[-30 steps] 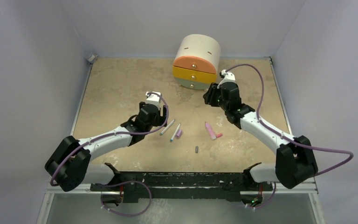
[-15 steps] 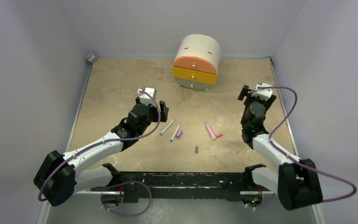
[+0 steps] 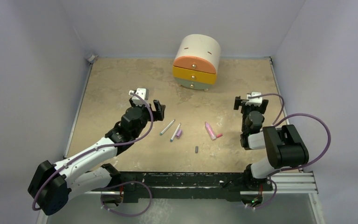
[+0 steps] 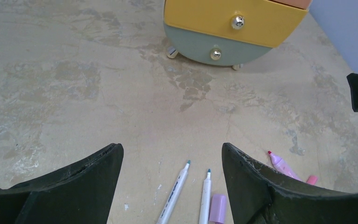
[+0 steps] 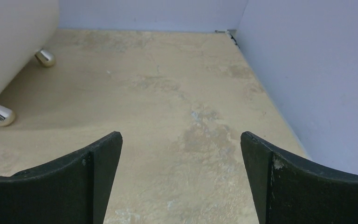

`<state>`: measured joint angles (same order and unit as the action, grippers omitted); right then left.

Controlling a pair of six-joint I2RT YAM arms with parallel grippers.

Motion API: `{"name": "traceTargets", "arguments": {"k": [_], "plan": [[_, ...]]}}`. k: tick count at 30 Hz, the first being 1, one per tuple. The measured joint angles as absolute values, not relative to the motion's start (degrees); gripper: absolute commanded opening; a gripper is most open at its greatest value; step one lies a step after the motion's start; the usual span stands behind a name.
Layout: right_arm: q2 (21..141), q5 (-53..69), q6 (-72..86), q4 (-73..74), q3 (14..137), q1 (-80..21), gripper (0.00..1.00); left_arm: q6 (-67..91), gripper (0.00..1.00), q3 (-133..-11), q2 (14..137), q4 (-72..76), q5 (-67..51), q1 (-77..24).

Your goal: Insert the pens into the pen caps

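Observation:
Two slim white pens [image 3: 167, 127] [image 3: 175, 132] with teal tips lie side by side at mid-table, a purple cap [image 3: 179, 133] against the right one. A thicker pink pen [image 3: 210, 130] lies further right with a reddish-pink cap [image 3: 219, 135] at its near end. A dark grey cap [image 3: 196, 150] sits alone nearer the bases. My left gripper [image 3: 157, 109] hovers open just left of the white pens [image 4: 176, 196] [image 4: 205, 198], nothing between its fingers. My right gripper [image 3: 249, 105] is open and empty, right of the pink pen.
A round drawer unit [image 3: 196, 61] with orange, yellow and grey-green drawers stands at the back centre; its chrome foot [image 5: 0, 114] shows left in the right wrist view. The lilac side wall [image 5: 307, 70] is close on the right gripper's right.
The right arm swung away from the drawer unit to the table's right side and folded back, its jaws opening wide. The left arm rose a little, staying open.

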<state>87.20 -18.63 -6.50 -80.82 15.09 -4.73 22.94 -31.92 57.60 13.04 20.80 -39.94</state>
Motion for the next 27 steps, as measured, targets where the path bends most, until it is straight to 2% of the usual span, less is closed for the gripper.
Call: {"name": "traceTargets", "arguments": {"k": [4,27], "plan": [[90.32,-17.26,-6.39,-87.55,12.47,-2.79,1.00,23.31,0.76,-31.81,57.76,13.72,20.86,-40.05],[91.66,-22.22,-3.40,-90.59,14.28,-2.17,1.00,25.32,0.76,-29.04,53.10,9.76,27.29,-40.27]]}}
